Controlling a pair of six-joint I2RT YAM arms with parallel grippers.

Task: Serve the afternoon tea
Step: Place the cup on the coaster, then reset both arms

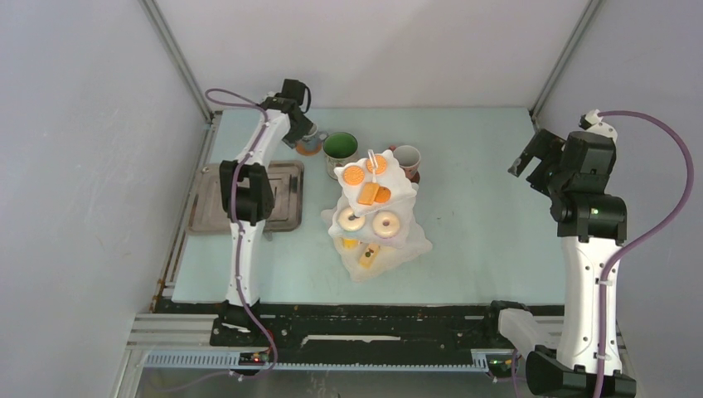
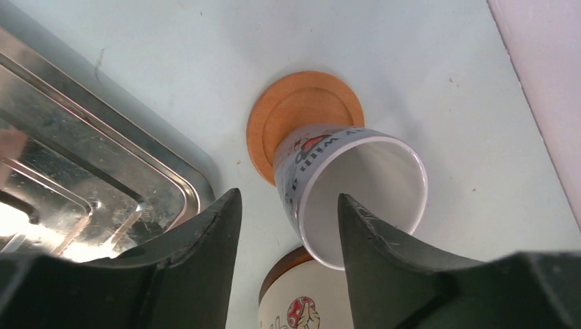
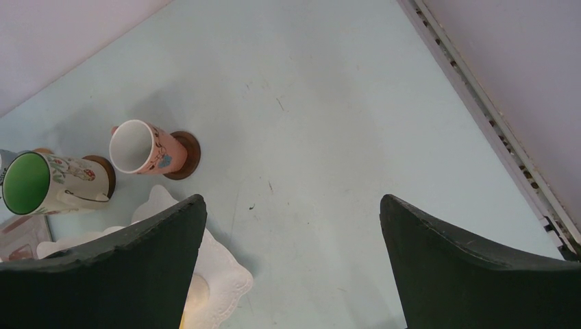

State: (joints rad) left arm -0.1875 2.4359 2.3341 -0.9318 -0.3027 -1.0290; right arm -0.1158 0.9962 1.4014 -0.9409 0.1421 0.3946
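Observation:
A small pale mug point(image 2: 356, 185) with printed lettering stands on an orange-brown coaster point(image 2: 301, 110) at the table's back left. My left gripper point(image 2: 288, 195) is open around its near wall, one finger inside the mouth, the other outside and apart from it. In the top view that gripper point(image 1: 308, 137) covers part of the mug. The green-inside mug point(image 1: 340, 147) and pink mug point(image 1: 406, 157) stand on coasters behind the white three-tier stand point(image 1: 375, 199), which carries orange biscuits point(image 1: 354, 175), donuts point(image 1: 385, 223) and yellow cakes point(image 1: 369, 253). My right gripper point(image 3: 293, 199) hangs open and empty at the right.
A grey metal tray point(image 1: 286, 207) lies left of the stand, under the left arm, and its rim point(image 2: 103, 157) runs close to the left gripper. The green-inside mug point(image 2: 308, 301) stands just beside the pale one. Enclosure walls border the table at back, left and right.

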